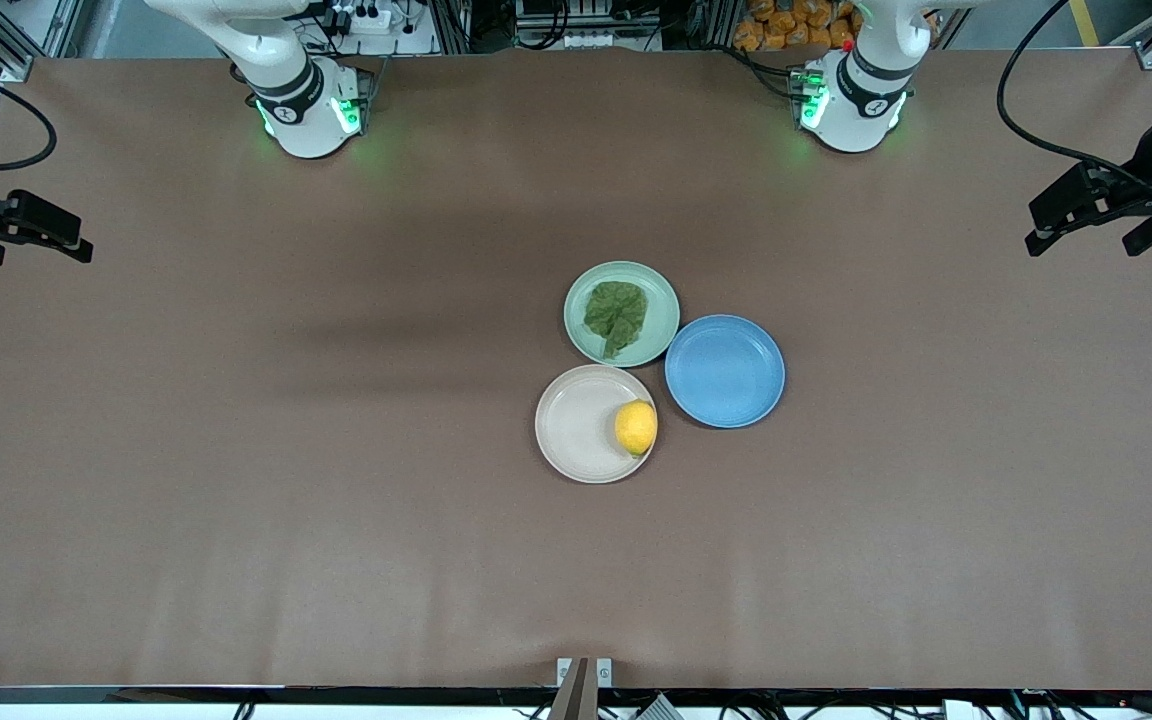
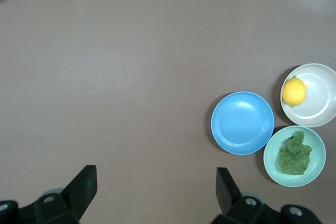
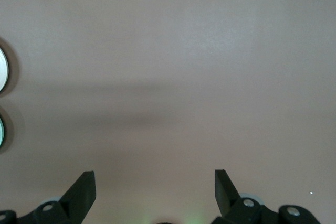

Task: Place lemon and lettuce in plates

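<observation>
The yellow lemon lies in the beige-white plate, against its rim toward the left arm's end. The dark green lettuce lies in the mint green plate, which is farther from the front camera. Both show in the left wrist view: the lemon in the beige plate, the lettuce in the mint plate. My left gripper is open and empty, high over the table's left-arm end. My right gripper is open and empty over the right-arm end. Both arms wait.
An empty blue plate touches the mint green plate, toward the left arm's end; it also shows in the left wrist view. The three plates cluster at the table's middle. Bare brown tabletop surrounds them.
</observation>
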### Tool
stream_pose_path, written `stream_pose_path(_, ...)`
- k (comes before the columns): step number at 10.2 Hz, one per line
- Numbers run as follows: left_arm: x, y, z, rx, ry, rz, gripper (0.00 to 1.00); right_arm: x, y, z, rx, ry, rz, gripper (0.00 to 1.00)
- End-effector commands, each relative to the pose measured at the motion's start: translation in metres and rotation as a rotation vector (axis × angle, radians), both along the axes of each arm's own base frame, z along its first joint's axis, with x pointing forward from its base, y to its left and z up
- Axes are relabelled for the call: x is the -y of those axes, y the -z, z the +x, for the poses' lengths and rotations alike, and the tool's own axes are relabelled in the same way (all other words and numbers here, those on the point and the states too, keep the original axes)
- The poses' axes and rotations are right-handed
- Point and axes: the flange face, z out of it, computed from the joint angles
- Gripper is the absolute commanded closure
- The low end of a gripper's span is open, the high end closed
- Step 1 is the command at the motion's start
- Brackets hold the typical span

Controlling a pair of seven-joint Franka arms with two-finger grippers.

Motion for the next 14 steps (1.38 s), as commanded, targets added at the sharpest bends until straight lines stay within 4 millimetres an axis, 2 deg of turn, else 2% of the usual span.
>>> stream_pose_path(1, 0.002, -0.003, -0.004, -0.04, 0.043, 0.029, 0.0, 0.001, 0.001, -0.009, 0.001, -0.016, 0.0, 0.0)
stream_pose_path(3, 0.002, -0.008, -0.01, -0.061, 0.044, 0.028, 0.0, 0.0, 0.003, -0.008, -0.002, -0.016, 0.0, 0.0)
stream_pose_path(7, 0.004, -0.009, -0.011, -0.059, 0.051, 0.029, 0.0, 0.001, -0.003, -0.009, 0.017, -0.014, 0.001, 0.0)
stream_pose_path(11, 0.002, -0.01, -0.011, -0.054, 0.046, 0.032, 0.0, 0.005, -0.027, -0.022, 0.058, -0.008, 0.002, 0.0)
stream_pose_path(14, 0.002, -0.01, -0.01, -0.051, 0.046, 0.03, 0.0, 0.008, -0.025, -0.023, 0.055, -0.002, 0.003, 0.0)
